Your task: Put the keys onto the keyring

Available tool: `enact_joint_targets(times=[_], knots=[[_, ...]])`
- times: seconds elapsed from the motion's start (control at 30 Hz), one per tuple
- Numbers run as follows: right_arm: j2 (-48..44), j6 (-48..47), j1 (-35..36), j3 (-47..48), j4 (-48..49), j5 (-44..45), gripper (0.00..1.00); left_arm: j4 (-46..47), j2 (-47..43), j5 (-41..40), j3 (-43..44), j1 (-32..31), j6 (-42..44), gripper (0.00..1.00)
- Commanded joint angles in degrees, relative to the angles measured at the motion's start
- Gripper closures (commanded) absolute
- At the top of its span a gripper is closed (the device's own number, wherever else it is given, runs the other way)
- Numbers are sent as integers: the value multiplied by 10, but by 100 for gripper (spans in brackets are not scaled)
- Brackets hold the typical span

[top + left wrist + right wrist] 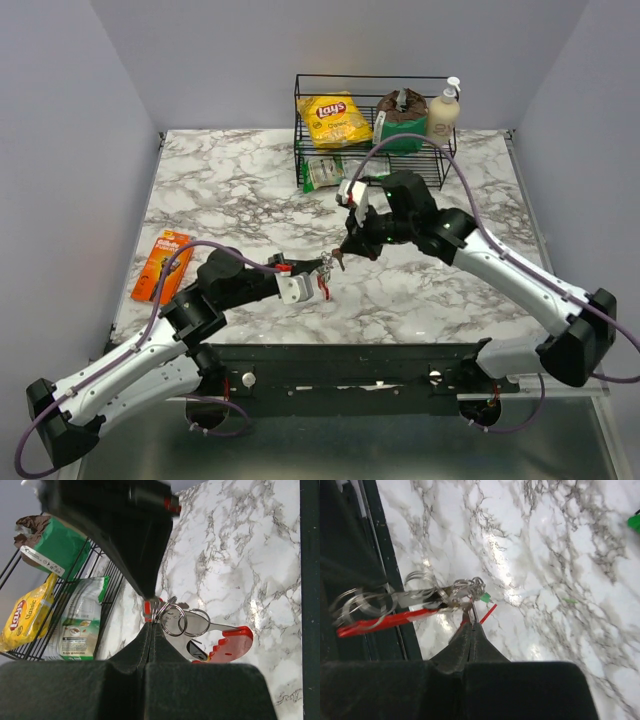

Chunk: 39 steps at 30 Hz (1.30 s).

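Where left pincer [151, 625] clamps, keyring [173, 621] sticks out beside tips.

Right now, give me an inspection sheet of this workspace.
Surface: marble table, no spills seen.
Job's things: keyring with red-handled key held by left gripper; keys bunched against it, one green tag showing.
Clutter: orange razor pack at left; wire basket at back holding chips bag, bottle, green packet.
Grippers: left gripper shut on keyring; right gripper shut on keys.
Cables: purple cables loop along both arms, clear of the bunch.
Surroundings: grey walls; nothing else seen.
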Motion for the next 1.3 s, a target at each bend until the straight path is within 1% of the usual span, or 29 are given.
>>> enact_joint_targets(times=[0.0, 0.03, 0.07, 0.1, 0.13, 0.17, 0.2, 0.27, 0.47, 0.53, 0.57, 0.67, 0.7, 0.8, 0.93, 1.13, 1.27], knots=[[52, 104, -36, -42, 35, 39, 100, 8, -12, -21, 19, -6, 7, 100], [89, 169, -36, -31, 25, 83, 100, 4, -14, -25, 19, -6, 8, 100], [109, 166, -36, -18, -11, 98, 100, 1, -16, -26, 21, -6, 8, 100], [126, 172, -36, -5, -18, 120, 99, -1, -17, -28, 20, -6, 8, 100], [134, 190, -36, -8, -20, 121, 99, -1, -21, -33, 19, -6, 7, 100], [136, 187, -36, -16, -1, 110, 99, -3, -21, -34, 19, -7, 7, 100], [131, 187, -36, -47, 15, 108, 99, -3, -22, -35, 18, -7, 7, 100], [123, 201, -36, -71, 49, 119, 99, -4, -22, -40, 15, -7, 6, 100], [141, 191, -36, -104, 81, 114, 99, 18, -16, -41, 4, -8, -4, 100], [159, 190, -36, -108, 85, 110, 97, 23, -12, -41, 3, -8, -6, 100], [167, 188, -36, -109, 85, 111, 96, 23, -12, -41, 1, -8, -7, 100], [185, 182, -36, -111, 88, 103, 72, 25, -12, -41, -3, -9, -8, 100], [185, 182, -36, -113, 91, 100, 61, 26, -12, -43, -3, -9, -9, 100], [172, 187, -36, -123, 104, 105, 48, 25, -13, -44, -4, -9, -9, 100], [165, 195, -36, -124, 106, 119, 44, 26, -15, -48, -6, -9, -10, 100], [184, 197, -36, -126, 101, 120, 44, 25, -16, -50, -9, -9, -11, 100], [198, 199, -36, -129, 91, 136, 44, 26, -15, -50, -10, -9, -13, 100]])
